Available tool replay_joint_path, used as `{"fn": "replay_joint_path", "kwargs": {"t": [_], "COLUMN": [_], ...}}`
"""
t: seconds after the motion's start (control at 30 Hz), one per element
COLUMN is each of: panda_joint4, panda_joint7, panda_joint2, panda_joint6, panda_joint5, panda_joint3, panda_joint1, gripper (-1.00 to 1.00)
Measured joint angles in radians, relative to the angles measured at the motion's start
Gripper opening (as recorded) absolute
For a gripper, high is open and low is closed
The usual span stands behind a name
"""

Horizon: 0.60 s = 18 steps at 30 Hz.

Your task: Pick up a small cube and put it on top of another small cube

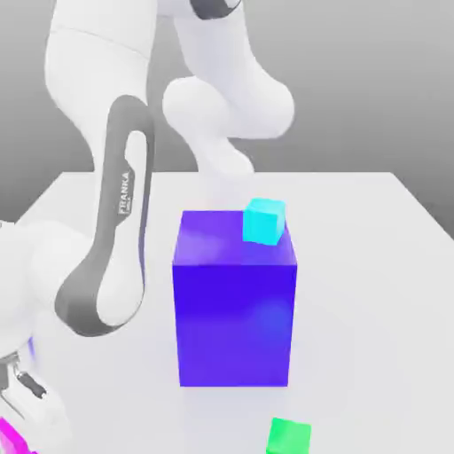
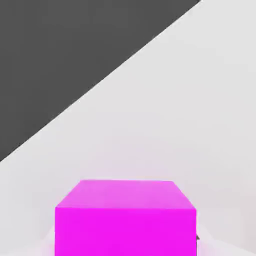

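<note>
Magenta cube [image 2: 125, 217] sits low in the hand view, close under the camera (whether the fingers grasp it I cannot tell), while the cyan cube [image 1: 264, 221] rests atop the blue block [image 1: 235, 301] at frame centre, probably the stacking target.

The magenta cube [image 2: 125, 217] is cut off by the frame edge in the hand view, just below the hand, its lower part unseen. In the exterior view the green cube [image 1: 290, 437] is cropped at the frame's bottom, and the arm's [image 1: 115, 239] upper links run out of frame.
</note>
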Motion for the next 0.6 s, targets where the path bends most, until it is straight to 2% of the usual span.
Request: {"fn": "replay_joint_path", "kwargs": {"t": [0.07, 0.33, 0.47, 0.5, 0.6], "panda_joint4": [-0.021, -0.132, -0.146, -0.145, -0.145], "panda_joint7": [0.006, -0.048, -0.068, -0.069, -0.069], "panda_joint2": [-0.062, -0.211, -0.150, -0.126, -0.126], "panda_joint6": [-0.040, -0.065, 0.014, 0.038, 0.038], "panda_joint5": [-0.033, -0.160, -0.225, -0.234, -0.234], "panda_joint3": [0.006, 0.163, 0.240, 0.247, 0.247], "panda_joint1": [0.036, 0.248, 0.352, 0.364, 0.364], "gripper": [-1.00, -1.00, -1.00, 1.00, 1.00]}}
